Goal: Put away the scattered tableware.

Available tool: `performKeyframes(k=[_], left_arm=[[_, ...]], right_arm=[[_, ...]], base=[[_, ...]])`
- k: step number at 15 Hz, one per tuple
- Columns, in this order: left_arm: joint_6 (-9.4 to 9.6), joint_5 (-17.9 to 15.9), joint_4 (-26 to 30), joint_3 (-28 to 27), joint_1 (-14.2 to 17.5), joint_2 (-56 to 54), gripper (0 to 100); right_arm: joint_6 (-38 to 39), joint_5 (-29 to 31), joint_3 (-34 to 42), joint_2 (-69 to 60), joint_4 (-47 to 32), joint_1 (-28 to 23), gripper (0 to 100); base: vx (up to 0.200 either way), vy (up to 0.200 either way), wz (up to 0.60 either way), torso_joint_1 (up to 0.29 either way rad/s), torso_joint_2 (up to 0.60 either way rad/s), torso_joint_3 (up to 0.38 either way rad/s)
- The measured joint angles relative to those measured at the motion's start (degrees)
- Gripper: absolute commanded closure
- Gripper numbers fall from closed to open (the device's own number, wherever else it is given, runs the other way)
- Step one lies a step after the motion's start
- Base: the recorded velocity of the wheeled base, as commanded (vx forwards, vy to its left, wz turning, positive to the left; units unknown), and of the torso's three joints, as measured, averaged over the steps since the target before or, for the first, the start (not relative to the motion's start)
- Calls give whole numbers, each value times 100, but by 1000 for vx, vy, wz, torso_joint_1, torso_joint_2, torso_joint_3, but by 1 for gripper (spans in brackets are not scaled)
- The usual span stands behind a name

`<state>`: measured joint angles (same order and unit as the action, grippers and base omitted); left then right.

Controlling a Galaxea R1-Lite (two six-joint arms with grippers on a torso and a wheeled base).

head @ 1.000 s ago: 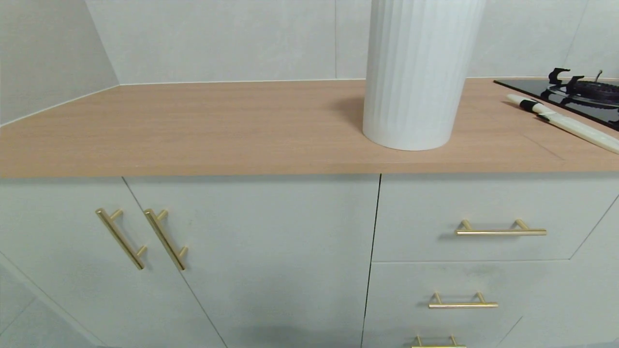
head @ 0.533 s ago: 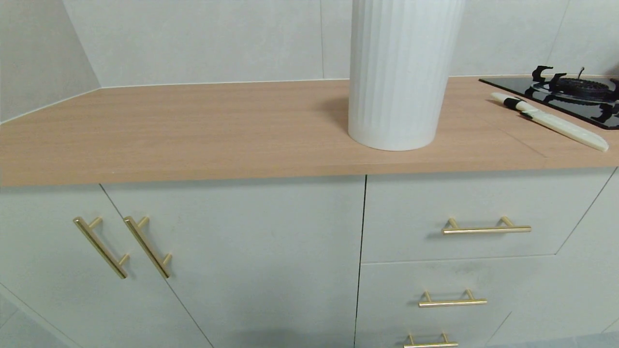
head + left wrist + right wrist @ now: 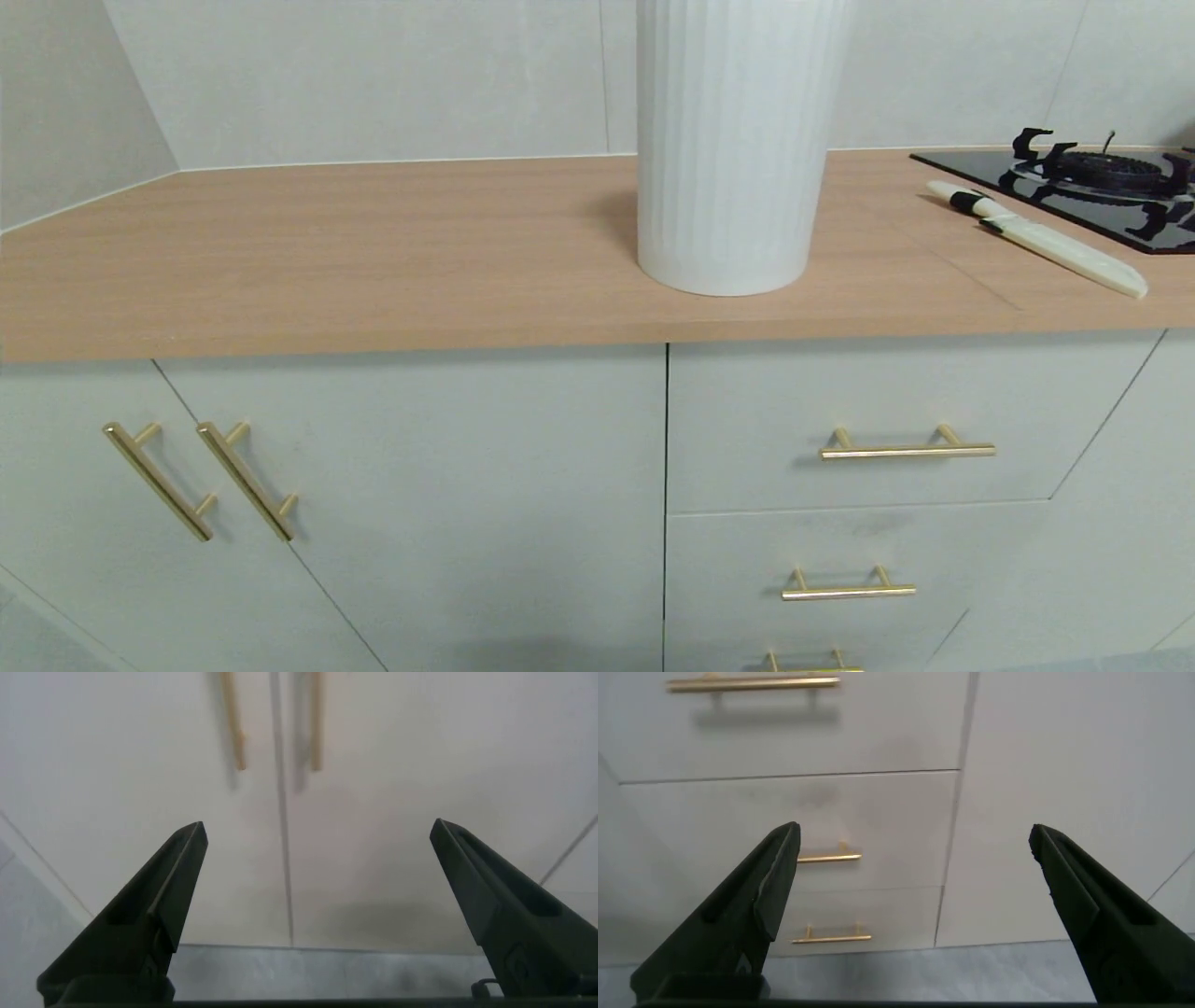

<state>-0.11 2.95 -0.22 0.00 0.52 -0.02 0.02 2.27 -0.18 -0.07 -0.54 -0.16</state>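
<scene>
both empty here: my left gripper (image 3: pixel 318 833) is spread wide facing the cabinet doors (image 3: pixel 392 793), and my right gripper (image 3: pixel 915 833) is spread wide facing the drawers (image 3: pixel 785 812), down below the counter (image 3: pixel 373 252). the knife (image 3: pixel 1036 239) lies up top, far right beside the stove (image 3: pixel 1092 182), handle to the back, blade slanting toward the front edge. right arm's nearer, i reckon. the ribbed white holder (image 3: pixel 733 140) stands left of it. no writing i can read.

— What can't you make out up top?
— The white ribbed container (image 3: pixel 730 149) near the counter's (image 3: pixel 373 252) front edge is cut off at the top, so I cannot see inside. The hob (image 3: pixel 1120 201) at the counter's right end runs off the picture.
— And below?
— The lowest drawer handle (image 3: pixel 812 663) is half cut off. From my left wrist, the door handles (image 3: pixel 234 719) are blurred and clipped.
</scene>
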Motion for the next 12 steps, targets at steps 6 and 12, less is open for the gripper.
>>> performKeyframes(k=[6,12], left_arm=[[-13,5,1,-2,-11,0,0],[-13,0,-2,0,0,0,0]], right_arm=[[-2,0,0,0,0,-6,0],[-7,-2,0,0,0,0,0]], base=[[0,0,0,0,0,0],[0,0,0,0,0,0]])
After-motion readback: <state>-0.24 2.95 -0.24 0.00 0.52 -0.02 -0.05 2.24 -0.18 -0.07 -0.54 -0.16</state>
